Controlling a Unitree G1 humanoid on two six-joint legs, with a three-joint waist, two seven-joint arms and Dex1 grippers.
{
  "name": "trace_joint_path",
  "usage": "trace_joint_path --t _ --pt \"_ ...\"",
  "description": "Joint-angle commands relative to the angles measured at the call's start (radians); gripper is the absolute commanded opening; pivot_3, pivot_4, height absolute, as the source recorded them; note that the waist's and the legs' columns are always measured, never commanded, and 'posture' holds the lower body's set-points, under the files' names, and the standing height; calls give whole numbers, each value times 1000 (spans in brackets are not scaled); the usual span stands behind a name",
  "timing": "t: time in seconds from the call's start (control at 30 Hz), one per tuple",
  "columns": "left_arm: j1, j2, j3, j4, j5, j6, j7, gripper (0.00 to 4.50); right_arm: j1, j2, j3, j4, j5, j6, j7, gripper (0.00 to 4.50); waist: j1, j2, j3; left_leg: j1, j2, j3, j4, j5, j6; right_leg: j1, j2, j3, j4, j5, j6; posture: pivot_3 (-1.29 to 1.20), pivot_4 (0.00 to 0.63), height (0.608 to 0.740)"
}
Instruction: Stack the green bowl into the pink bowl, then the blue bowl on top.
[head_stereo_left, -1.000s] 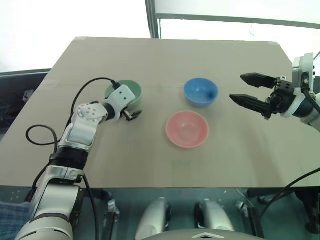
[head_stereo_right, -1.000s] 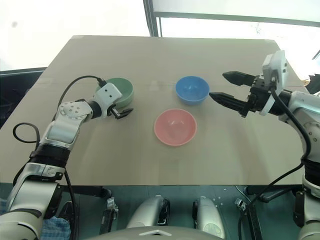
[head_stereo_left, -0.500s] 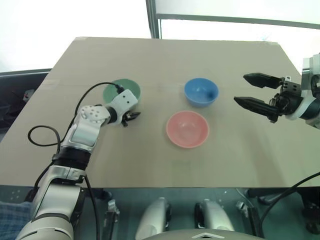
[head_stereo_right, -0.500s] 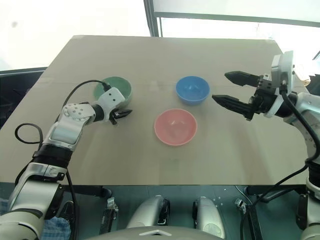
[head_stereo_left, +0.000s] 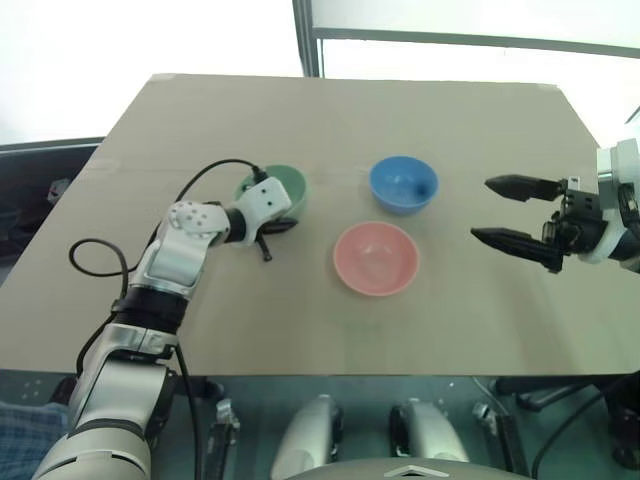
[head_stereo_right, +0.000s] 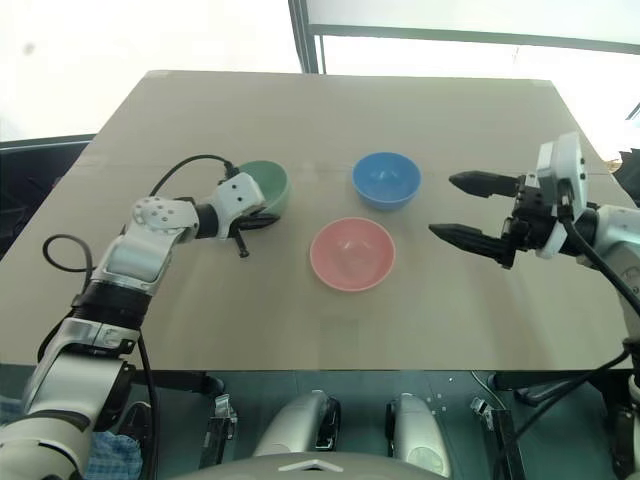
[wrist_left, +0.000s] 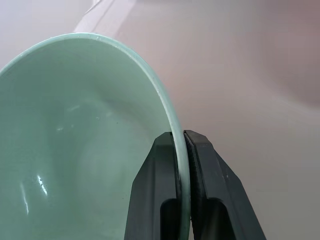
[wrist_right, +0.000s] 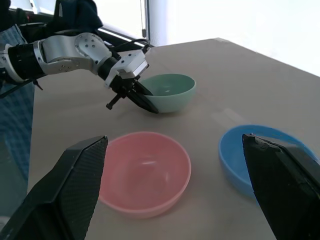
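The green bowl (head_stereo_left: 278, 186) sits at the table's left of centre, and my left gripper (head_stereo_left: 277, 224) is shut on the green bowl's near rim. The left wrist view shows both black fingers (wrist_left: 205, 170) pinching the thin rim of the green bowl (wrist_left: 75, 150), one inside and one outside. To the right lies the pink bowl (head_stereo_left: 375, 258), with the blue bowl (head_stereo_left: 402, 184) behind it; both are empty. Out at the right, my right gripper (head_stereo_left: 500, 212) hovers open and level, well clear of the bowls, holding nothing.
The bowls rest on a plain tan table (head_stereo_left: 300, 120) with bare surface all round them. A black cable (head_stereo_left: 215, 170) loops off my left wrist just left of the green bowl. Bright windows lie beyond the table's far edge.
My left gripper shut on the green bowl's rim and shifted it a little right, toward the pink bowl. My right gripper drew back toward the right edge, still open.
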Motion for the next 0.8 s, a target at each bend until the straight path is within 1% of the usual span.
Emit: trace_joint_path --t 0.03,0.17,0.27,0.37,0.53,0.67,0.8 --pt "-85 -34 0 -56 -23 -7 -24 44 50 -72 -68 -12 -17 -46 71 4500 2 0 0 0 0 0 0 0 0 0 0 0 0 0 0 0 150 740" --pt "-165 -92 -34 -68 -23 -31 -59 44 129 -132 -123 1 -38 -70 117 4500 5 0 0 -1 0 0 1 0 1 0 0 0 0 0 0 0 150 740" --pt "-226 -140 -54 -104 -47 -26 -105 44 163 -140 -155 -6 -43 -80 115 4500 4 0 0 -1 0 0 1 0 -1 0 1 0 0 0 0 0 150 740" --pt "-242 -162 -80 -166 -71 -17 -167 44 197 -141 -181 -23 -44 -83 112 4500 -3 -1 0 0 0 1 1 1 -1 0 2 0 0 0 0 0 150 740" --pt "-213 -130 -157 -339 -113 6 -317 44 261 -157 -228 -49 -44 -75 118 4500 -3 0 0 0 1 1 1 1 -2 1 3 1 1 0 0 0 150 740" --pt "-213 -93 -190 -377 -109 3 -377 44 309 -171 -268 -54 -45 -74 131 4500 -2 0 0 3 1 1 3 0 1 3 4 1 2 0 0 0 150 740" --pt "-207 -52 -214 -397 -96 -7 -417 44 333 -173 -279 -59 -50 -80 130 4500 -3 0 1 4 2 1 4 -1 2 4 5 1 3 0 1 0 150 740"
